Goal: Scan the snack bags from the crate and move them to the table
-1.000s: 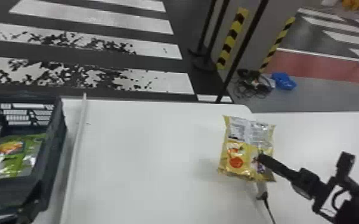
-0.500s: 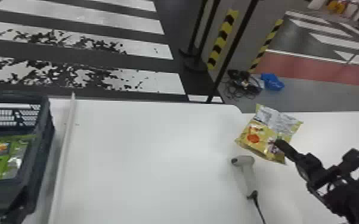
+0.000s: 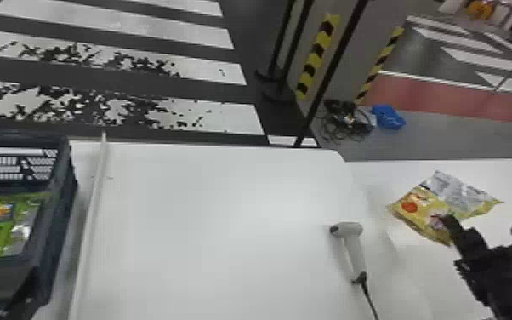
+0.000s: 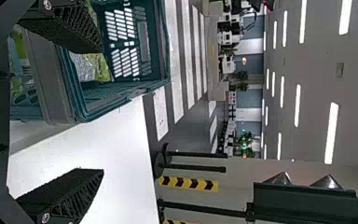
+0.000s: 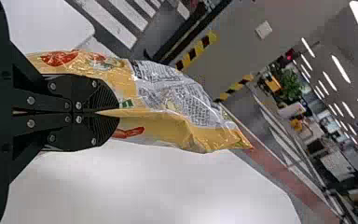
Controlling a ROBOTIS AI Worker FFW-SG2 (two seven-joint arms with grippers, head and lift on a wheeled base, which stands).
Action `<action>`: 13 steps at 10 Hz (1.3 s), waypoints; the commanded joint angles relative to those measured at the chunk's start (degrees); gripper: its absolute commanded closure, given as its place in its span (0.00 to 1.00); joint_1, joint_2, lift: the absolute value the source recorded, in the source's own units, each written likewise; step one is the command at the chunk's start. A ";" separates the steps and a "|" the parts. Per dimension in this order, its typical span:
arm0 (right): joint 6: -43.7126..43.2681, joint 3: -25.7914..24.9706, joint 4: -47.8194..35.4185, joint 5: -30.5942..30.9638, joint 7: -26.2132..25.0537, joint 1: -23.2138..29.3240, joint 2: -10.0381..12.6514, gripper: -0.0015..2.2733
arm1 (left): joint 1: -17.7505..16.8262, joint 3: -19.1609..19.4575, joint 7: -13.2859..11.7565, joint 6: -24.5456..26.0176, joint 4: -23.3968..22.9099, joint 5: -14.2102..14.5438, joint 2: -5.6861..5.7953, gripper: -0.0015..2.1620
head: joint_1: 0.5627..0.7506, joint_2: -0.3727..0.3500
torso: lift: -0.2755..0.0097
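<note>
The right gripper [image 3: 449, 221] has its two black fingers pressed together on a yellow-and-silver snack bag [image 3: 459, 193], pinching a fold of the wrapper. The bag is over the right-hand white table [image 3: 378, 172], its printed silver panel angled away from the gripper. Just beside the bag, toward the robot's left, a grey handheld scanner [image 3: 355, 251] lies on the near white table [image 3: 225, 221], its black cable [image 3: 368, 298] running toward the robot.

Farther left, a pale rail [image 3: 91, 221] runs along the table beside a dark plastic crate [image 3: 61, 208] with slotted walls. Inside the crate lies green-and-silver snack packaging [image 3: 2, 234] with an orange patch. The left gripper [image 3: 19, 298] is at the crate's near side, its fingers spread wide and nothing between them.

Beyond the tables, black posts [image 3: 331, 70] stand near yellow-and-black striped tape [image 3: 318, 55]. Tangled cables [image 3: 346, 119] and a blue object [image 3: 388, 116] lie on the floor, with broad white stripes [image 3: 208, 115] farther left.
</note>
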 commanded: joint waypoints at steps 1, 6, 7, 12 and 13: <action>-5.52 2.36 3.11 0.36 -2.79 -0.60 -1.26 0.99 | 0.35 0.09 0.03 -0.34 -0.79 0.00 0.10 0.04 | 0.70 0.03 | 0.63; -4.12 4.64 14.10 0.27 1.69 -4.64 -4.16 0.82 | 1.76 0.53 0.03 -0.52 -3.77 0.00 0.63 0.04 | 0.70 0.03 | 0.63; -3.94 4.73 14.10 0.27 2.40 -4.29 -4.07 0.47 | 2.02 0.53 0.03 -0.52 -4.21 0.00 0.63 0.04 | 0.70 0.03 | 0.63; -3.41 4.73 7.68 -2.72 4.07 2.30 -3.72 0.00 | 3.78 0.17 0.03 -0.52 -6.15 -0.96 0.10 0.04 | 0.70 0.03 | 0.63; -3.24 4.73 -1.37 -2.80 4.07 7.58 -1.26 0.00 | 3.95 0.17 0.03 -0.69 -6.24 -1.05 -0.08 0.04 | 0.70 0.03 | 0.63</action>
